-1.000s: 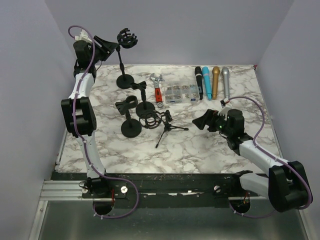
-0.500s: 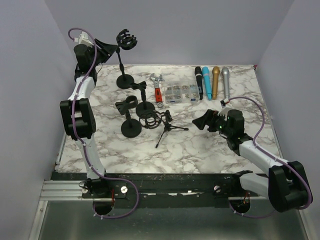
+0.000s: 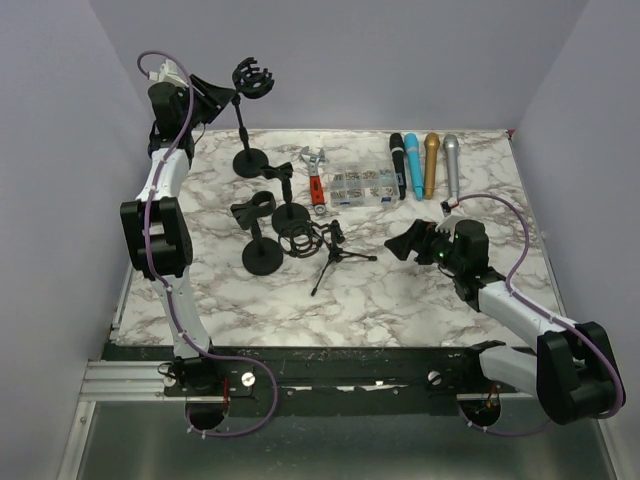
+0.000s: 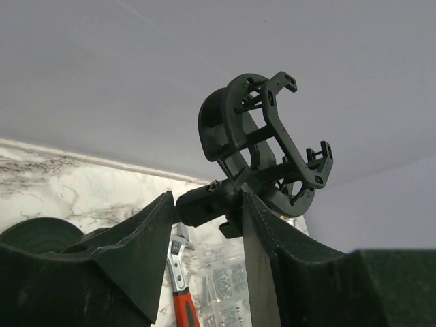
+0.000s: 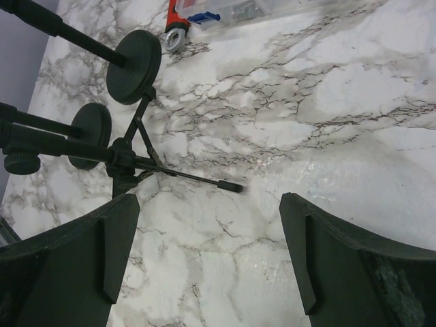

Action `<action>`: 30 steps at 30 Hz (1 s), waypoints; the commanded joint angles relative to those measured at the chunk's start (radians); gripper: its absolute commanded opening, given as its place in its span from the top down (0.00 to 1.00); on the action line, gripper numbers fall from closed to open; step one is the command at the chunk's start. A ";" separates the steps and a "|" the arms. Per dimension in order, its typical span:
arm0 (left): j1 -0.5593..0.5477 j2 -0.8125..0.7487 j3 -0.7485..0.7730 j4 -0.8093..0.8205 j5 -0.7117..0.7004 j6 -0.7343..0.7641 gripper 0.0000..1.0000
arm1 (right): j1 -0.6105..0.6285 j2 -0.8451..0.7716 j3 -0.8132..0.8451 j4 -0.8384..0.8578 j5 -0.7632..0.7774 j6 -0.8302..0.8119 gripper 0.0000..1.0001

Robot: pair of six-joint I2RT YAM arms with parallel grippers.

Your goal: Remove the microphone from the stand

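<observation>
**Left arm has the stand by the neck, but its cradle is bare**

At the far left corner the left gripper [image 4: 208, 199] is raised high above the white marble worktop [image 3: 400, 300]. Its fingers [image 4: 129, 259] press on either side of the black swivel joint [image 4: 201, 208], just under the head of the tall black round-based stand [image 3: 243, 125]. In the wrist view the joint fills the gap between them, so I read this as a grasp. It is probably meant to steady the stand so it does not tip while something is pulled from it. Yet the black open-ribbed cradle [image 4: 219, 129] above that joint holds nothing.

Further right, a cluster of shorter black stands [image 3: 265, 255] and a small black tripod [image 3: 335, 258] sit mid-worktop. I cannot tell whether any of their clips carries anything. Behind them lie a red-handled adjustable wrench [image 3: 317, 185] and a clear compartment box [image 3: 365, 185] of small parts.

Just right of the box, toward the far edge, four microphones lie flat side by side: a black microphone [image 3: 398, 165], a bright blue microphone [image 3: 412, 165], a gold microphone [image 3: 431, 165] and a silver microphone [image 3: 452, 165]. As far as I can see none is in a stand, so the removal looks done for the tall stand at least.

The right gripper [image 5: 208, 204] hovers low, right of the tripod and facing it. Its fingers are spread wide with only marble between them, which looks like waiting rather than working.
</observation>
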 commanded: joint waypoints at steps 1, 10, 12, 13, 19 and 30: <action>-0.011 0.097 -0.023 -0.447 -0.072 0.106 0.56 | 0.004 0.008 -0.014 0.028 -0.013 -0.006 0.08; -0.012 0.123 0.008 -0.567 -0.079 0.105 0.56 | 0.004 0.005 -0.016 0.029 -0.010 -0.005 0.08; -0.013 0.128 0.019 -0.589 -0.081 0.107 0.57 | 0.004 0.003 -0.017 0.031 -0.010 -0.005 0.08; -0.017 0.128 0.024 -0.602 -0.090 0.110 0.57 | 0.004 0.002 -0.019 0.031 -0.010 -0.006 0.08; -0.022 0.161 0.083 -0.696 -0.094 0.118 0.56 | 0.004 -0.004 -0.019 0.029 -0.008 -0.006 0.08; -0.019 0.173 0.193 -0.741 -0.058 0.104 0.48 | 0.004 -0.016 -0.021 0.026 -0.005 -0.006 0.07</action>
